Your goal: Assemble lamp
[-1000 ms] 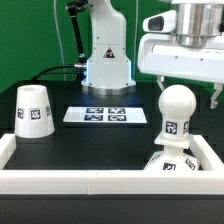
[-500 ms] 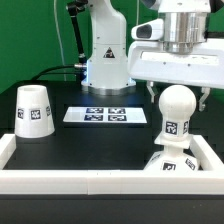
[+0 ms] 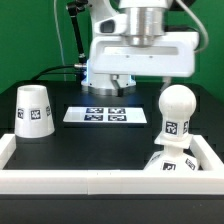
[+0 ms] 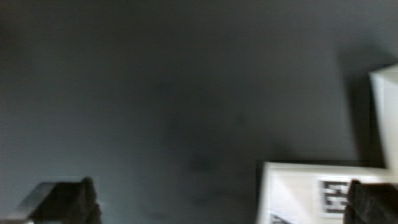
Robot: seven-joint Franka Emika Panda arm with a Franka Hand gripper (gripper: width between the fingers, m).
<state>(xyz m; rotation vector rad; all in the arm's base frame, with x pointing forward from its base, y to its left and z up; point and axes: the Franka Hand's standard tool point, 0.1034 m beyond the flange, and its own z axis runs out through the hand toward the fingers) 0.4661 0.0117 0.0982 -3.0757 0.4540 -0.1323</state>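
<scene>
Bulb (image 3: pixel 176 112): white ball with a tag, upright on the base (image 3: pixel 172 163), lower right of the exterior frame; already seated on its post, I judge.
Shade (image 3: pixel 34 111): white tapered cup, upright on the black desk (image 3: pixel 90 145) at middle left; not yet fitted.
Fingers (image 4: pixel 222 202): empty and set wide; only two dark tips show, low in the wrist frame.
Key relation: the arm's head fills upper centre of the exterior frame. The shade lies to its lower left, long axis vertical. The bulb is lower right.
Marker board (image 3: pixel 106 115): flat on the desk between shade and bulb.
Views: the exterior view shows the fingers. The wrist view shows them, a white tagged edge, no shade.
</scene>
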